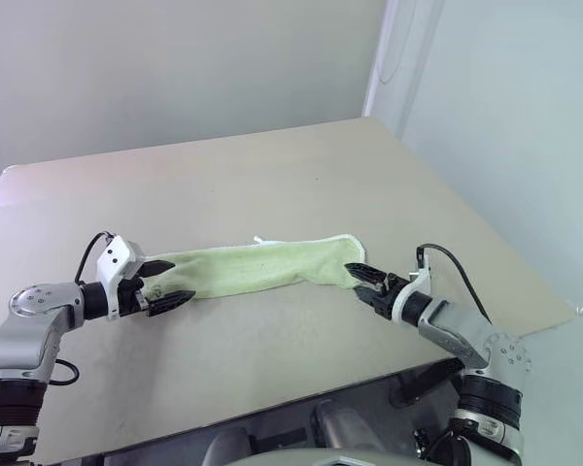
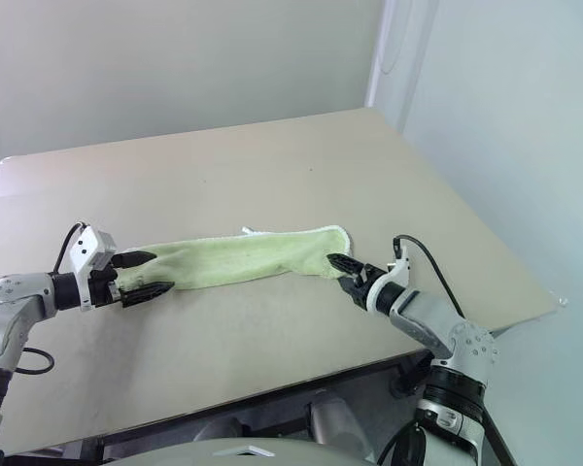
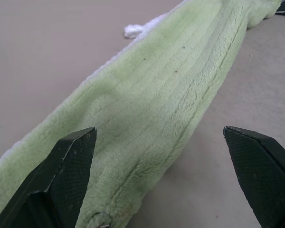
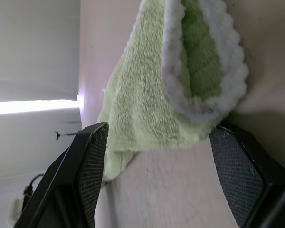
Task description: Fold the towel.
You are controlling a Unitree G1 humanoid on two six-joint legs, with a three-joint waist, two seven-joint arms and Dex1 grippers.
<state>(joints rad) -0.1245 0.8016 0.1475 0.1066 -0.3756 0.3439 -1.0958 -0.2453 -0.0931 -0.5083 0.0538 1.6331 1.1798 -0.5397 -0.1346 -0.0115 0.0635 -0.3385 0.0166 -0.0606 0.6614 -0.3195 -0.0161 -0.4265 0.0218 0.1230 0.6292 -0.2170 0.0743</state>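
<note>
The pale green towel [image 1: 262, 267] lies on the table as a long narrow strip, running left to right, with a small white tag loop [image 1: 260, 239] on its far edge. My left gripper [image 1: 178, 281] is open at the strip's left end; its fingers [image 3: 71, 161] straddle the cloth [image 3: 166, 95], one over it and one above the bare table beside it. At the right end my right gripper [image 1: 357, 280] is open too, level with the table, and the whitish-edged corner of the towel [image 4: 147, 95] sits between its fingertips [image 4: 92, 156].
The beige table [image 1: 272, 175] stretches bare behind and in front of the towel. Its right edge [image 1: 525, 282] drops off close to my right arm, and the front edge [image 1: 272, 398] runs just below both arms. A pale wall stands behind.
</note>
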